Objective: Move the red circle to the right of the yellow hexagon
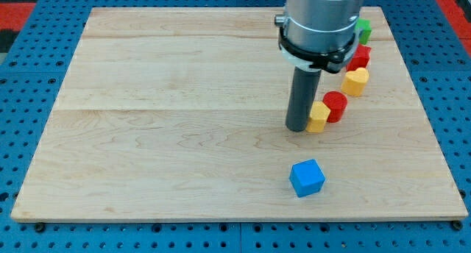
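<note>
The red circle (335,105) stands on the wooden board, touching the right side of the yellow hexagon (319,117). My tip (298,128) rests on the board just left of the yellow hexagon, touching or almost touching it. The rod partly hides the hexagon's left edge.
A yellow block (355,82), a red block (359,57) and a green block (363,29) line up toward the view's top right. A blue cube (307,177) sits below my tip near the board's bottom edge. The board (169,128) lies on a blue pegboard.
</note>
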`<action>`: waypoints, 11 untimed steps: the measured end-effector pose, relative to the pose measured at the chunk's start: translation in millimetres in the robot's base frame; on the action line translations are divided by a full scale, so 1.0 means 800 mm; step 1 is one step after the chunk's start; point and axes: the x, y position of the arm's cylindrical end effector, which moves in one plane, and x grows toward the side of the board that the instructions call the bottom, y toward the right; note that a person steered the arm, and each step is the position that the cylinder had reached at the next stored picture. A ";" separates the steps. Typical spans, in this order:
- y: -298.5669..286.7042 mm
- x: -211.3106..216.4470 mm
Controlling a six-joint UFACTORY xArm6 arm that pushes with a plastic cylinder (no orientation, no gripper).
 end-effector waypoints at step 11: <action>0.108 0.019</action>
